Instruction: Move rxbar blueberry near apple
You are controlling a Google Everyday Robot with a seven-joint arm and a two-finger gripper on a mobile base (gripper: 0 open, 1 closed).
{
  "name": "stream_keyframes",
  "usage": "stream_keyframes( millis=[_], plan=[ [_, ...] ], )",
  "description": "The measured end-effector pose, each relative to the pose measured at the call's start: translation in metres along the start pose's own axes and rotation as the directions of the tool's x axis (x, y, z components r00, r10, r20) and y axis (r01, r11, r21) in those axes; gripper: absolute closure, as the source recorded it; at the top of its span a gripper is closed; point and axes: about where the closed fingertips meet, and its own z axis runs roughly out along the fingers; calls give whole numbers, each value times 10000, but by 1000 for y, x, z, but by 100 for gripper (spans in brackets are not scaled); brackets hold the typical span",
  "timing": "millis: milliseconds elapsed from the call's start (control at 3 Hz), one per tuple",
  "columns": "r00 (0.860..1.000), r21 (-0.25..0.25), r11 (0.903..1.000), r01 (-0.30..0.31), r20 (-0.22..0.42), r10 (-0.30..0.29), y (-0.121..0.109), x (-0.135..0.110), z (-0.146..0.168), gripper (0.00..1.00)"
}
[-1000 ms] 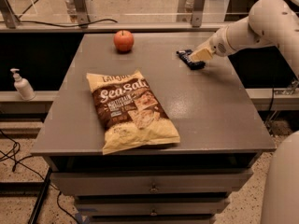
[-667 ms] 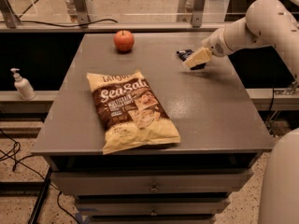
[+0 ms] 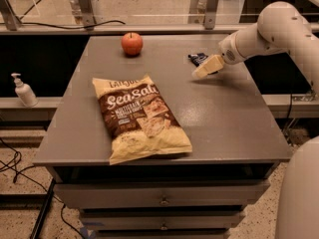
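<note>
Reaching for rxbar blueberry (image 3: 198,59), gripper (image 3: 204,68) above table's (image 3: 224,113) right

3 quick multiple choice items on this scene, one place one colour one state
1. Where is the apple? A far side of the tabletop, left of centre B on the chip bag C front edge
2. Colour of the rxbar blueberry wrapper? A yellow B dark navy C pink
3. The rxbar blueberry is: A under the chip bag B in a drawer C loose by the claw
1 A, it sits by the far edge; 2 B, the wrapper looks dark blue; 3 C, the claw, over the tabletop's far right, is open beside it.
</note>
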Motion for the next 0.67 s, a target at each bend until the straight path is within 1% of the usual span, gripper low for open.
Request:
stream_keyframes(
  millis=[333,667],
  plan=[
    [9999,-89,9998,-153,-76,152,6,7,9,17],
    [9996,-79,9996,-274,-8,273,5,5,11,41]
  ],
)
